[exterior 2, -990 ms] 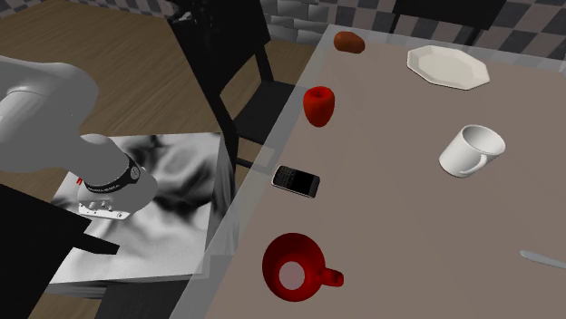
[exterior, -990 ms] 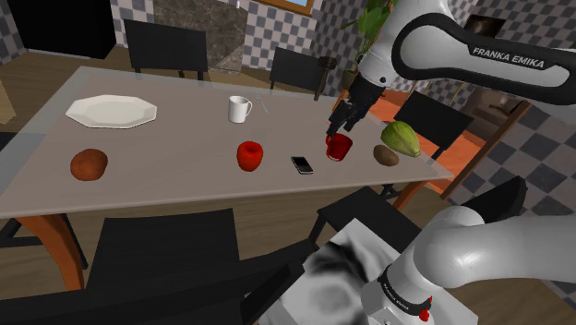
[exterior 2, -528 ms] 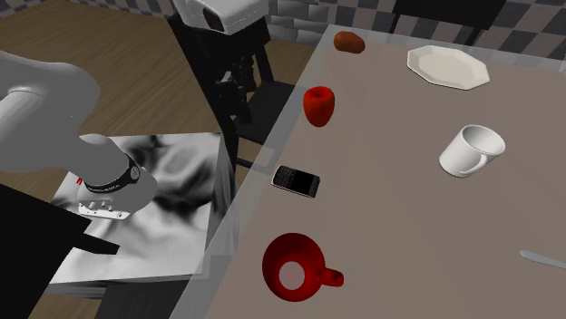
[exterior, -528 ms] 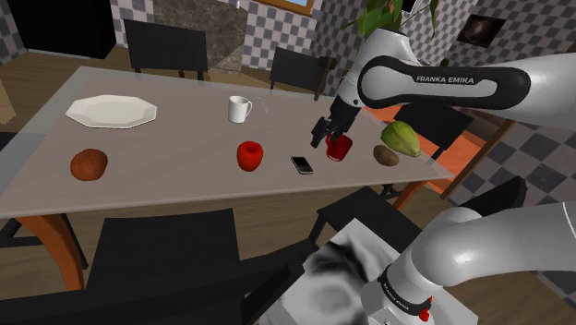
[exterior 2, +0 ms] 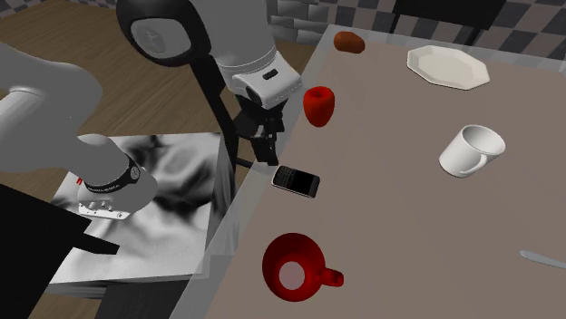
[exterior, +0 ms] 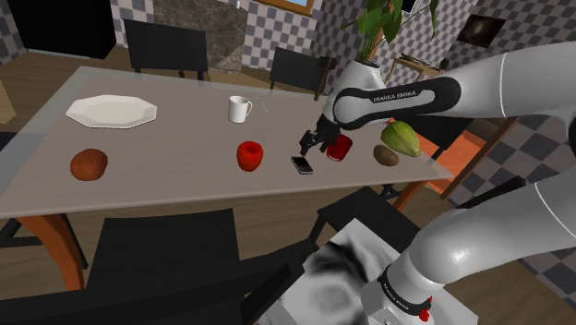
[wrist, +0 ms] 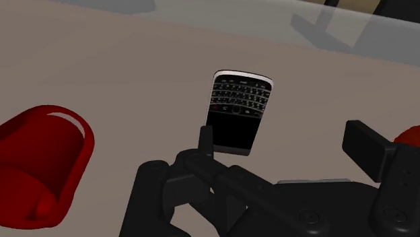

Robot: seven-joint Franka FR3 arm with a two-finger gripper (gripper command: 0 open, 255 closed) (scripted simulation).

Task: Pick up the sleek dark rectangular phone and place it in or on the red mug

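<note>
Low over the near edge of the table (exterior: 185,180), gripper (exterior: 307,141) hangs with its black fingers (wrist: 205,140) spread apart, nothing between them but bare tabletop. Step in hand, by my reading: final line-up and descent onto the phone (wrist: 237,111). Wrist view puts the phone flat, face up, just ahead of the fingertips and off-centre, its nearer short end close beside one finger and well apart from the other. Its long side runs roughly away from the gripper (wrist: 283,138), so the fingers would close across its narrow width, which looks right. To do it well: slide the hand sideways and a little forward until the phone sits midway in the gap, then go down until the tips flank the long edges at table level before closing. A thin slab like this likely skates if one finger arrives first. Second exterior view: gripper (exterior 2: 263,149) just beside the phone (exterior 2: 296,181), not touching. Shoulder view: phone (exterior: 302,164) just beneath the hand, red mug (exterior: 340,146) upright close on the far side, a short carry away; same mug (exterior 2: 292,265) stands near the phone, apart from it.
</note>
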